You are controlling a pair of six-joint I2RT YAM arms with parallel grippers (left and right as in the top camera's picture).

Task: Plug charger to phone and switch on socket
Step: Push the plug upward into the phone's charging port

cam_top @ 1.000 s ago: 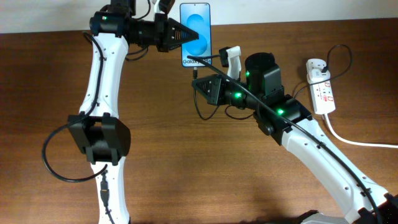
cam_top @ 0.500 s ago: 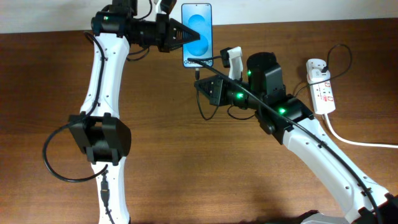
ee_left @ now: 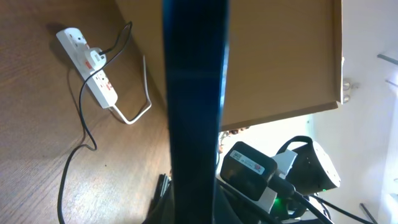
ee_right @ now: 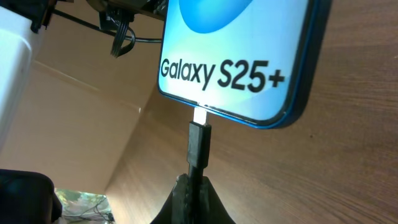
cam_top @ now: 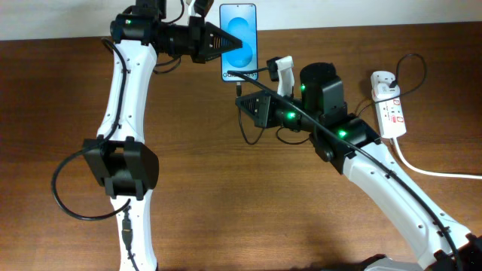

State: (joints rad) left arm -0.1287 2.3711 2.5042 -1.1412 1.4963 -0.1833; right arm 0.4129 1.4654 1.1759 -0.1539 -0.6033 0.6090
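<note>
Step in hand: seating the charger plug in the phone's port.
Left pincer clamps the phone, lit screen upward, near the far edge of the table; right pincer pinches the charger, tip at the bottom port, metal showing. Next, likely: a straight push home, then the socket switch, well apart.

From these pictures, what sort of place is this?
Probably a robotics lab bench: two white robot arms at a wooden table, handling a Galaxy S25+ phone, with a white power strip nearby.
</note>
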